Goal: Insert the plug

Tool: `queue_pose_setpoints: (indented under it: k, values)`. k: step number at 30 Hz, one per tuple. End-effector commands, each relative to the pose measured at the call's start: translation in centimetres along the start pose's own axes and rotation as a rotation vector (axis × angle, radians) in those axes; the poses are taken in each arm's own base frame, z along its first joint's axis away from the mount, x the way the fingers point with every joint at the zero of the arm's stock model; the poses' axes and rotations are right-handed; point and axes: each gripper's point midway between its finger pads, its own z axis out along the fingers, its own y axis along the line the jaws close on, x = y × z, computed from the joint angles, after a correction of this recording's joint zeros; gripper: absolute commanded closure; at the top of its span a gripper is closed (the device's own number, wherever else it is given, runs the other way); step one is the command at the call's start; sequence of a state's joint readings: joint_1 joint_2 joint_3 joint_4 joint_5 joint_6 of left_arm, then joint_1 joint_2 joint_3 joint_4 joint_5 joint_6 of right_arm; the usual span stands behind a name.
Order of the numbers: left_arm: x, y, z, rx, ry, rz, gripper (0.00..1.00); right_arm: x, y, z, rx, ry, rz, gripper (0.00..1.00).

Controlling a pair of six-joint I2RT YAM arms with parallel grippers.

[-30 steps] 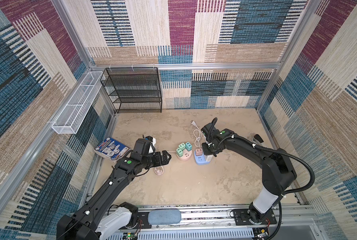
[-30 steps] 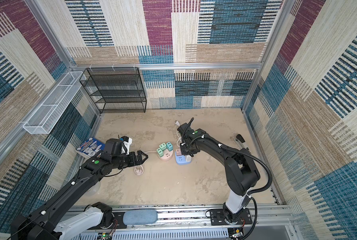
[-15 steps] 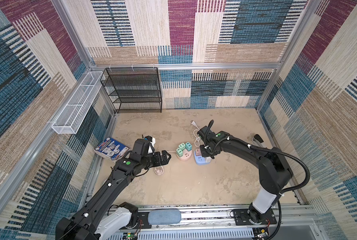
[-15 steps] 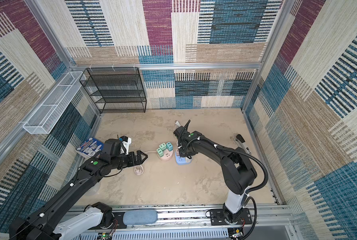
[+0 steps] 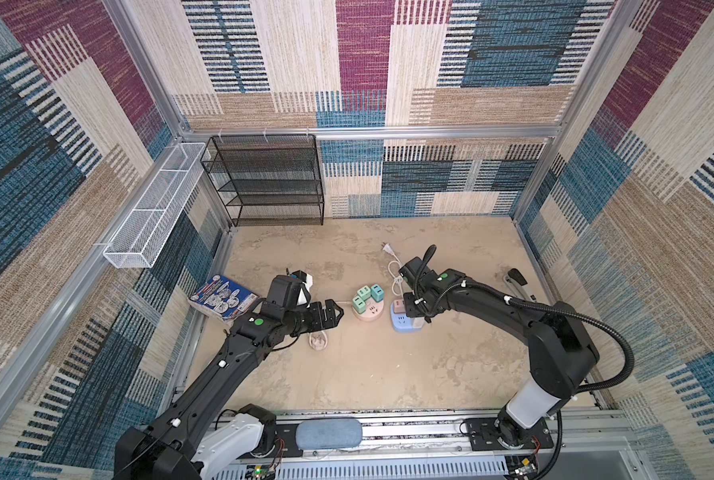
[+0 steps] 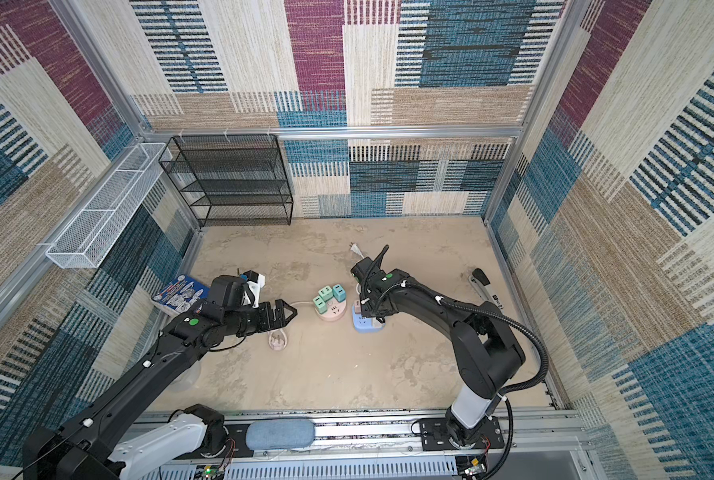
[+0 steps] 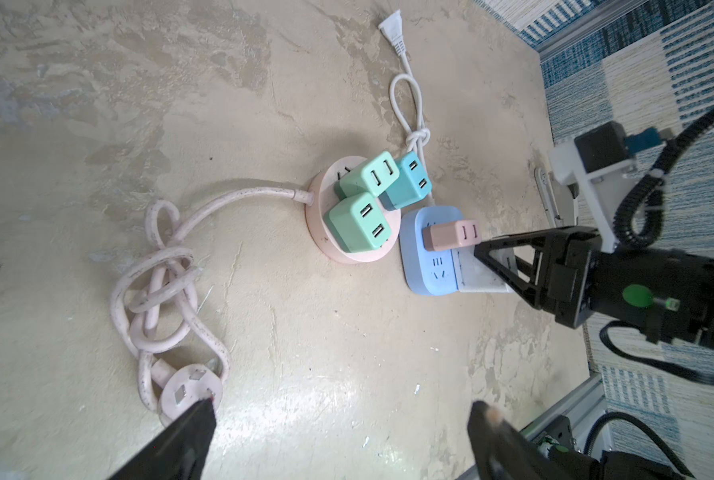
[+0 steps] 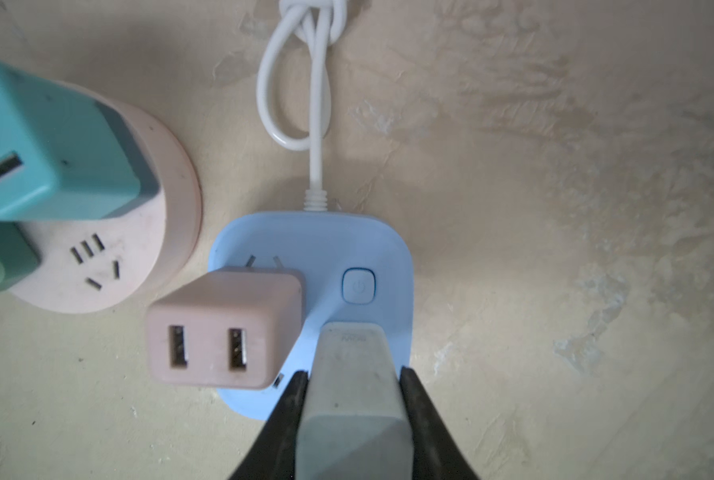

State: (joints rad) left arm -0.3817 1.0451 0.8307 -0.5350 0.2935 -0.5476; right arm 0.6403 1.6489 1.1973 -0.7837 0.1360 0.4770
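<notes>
A white plug [image 8: 353, 395] stands on the blue socket block [image 8: 318, 241], next to a pink USB adapter [image 8: 222, 328] seated in it. My right gripper [image 8: 353, 372] is shut on the white plug, one finger against each side. In both top views that gripper [image 5: 415, 321] hangs over the blue block [image 6: 361, 326]. My left gripper [image 5: 334, 311] is open and holds nothing. It hovers just left of the round pink socket [image 5: 368, 313], which carries three green adapters. The pink cable's round plug [image 7: 189, 388] lies on the floor by one finger.
A black mesh shelf [image 5: 264, 178] stands at the back wall and a white wire basket [image 5: 152, 208] hangs on the left wall. A book [image 5: 222, 299] lies at the left and a black-and-white tool [image 5: 517, 282] at the right. The white cable's two-pin end [image 5: 387, 248] lies behind the sockets.
My right arm has shifted slightly over the blue socket block with the white plug in it. The left arm has stayed where it was.
</notes>
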Motion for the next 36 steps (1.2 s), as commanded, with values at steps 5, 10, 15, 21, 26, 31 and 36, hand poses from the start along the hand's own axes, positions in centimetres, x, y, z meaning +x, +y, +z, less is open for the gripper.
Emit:
queue_pose_setpoints:
  k: [5, 10, 15, 21, 26, 31, 36]
  values:
    - [-1.1, -1.0, -0.8, 0.027, -0.034, 0.008, 0.00, -2.8, 0.8, -4.3, -0.078, -0.149, 0.044, 0.31]
    - [-1.6, -0.8, -0.7, 0.009, -0.048, 0.001, 0.01, -2.5, -0.5, -4.7, -0.041, -0.169, 0.040, 0.29]
    - [-2.7, 1.0, -0.5, -0.099, -0.112, -0.004, 0.01, -4.3, -3.0, -7.5, -0.064, -0.286, 0.090, 0.28]
    - [-5.1, 3.1, -0.6, -0.277, -0.256, 0.053, 0.01, -6.8, -3.7, -9.3, -0.076, -0.410, 0.101, 0.00]
    - [-7.1, 3.1, -1.3, -0.401, -0.446, 0.228, 0.01, -8.6, -3.0, -10.7, -0.137, -0.552, 0.090, 0.00]
    - [-9.1, 3.2, -1.6, -0.456, -0.572, 0.320, 0.00, -9.1, -3.4, -10.5, -0.142, -0.658, 0.098, 0.00]
    - [-10.5, 3.2, -1.9, -0.490, -0.655, 0.370, 0.00, -8.6, -3.8, -9.0, -0.111, -0.664, 0.064, 0.00]
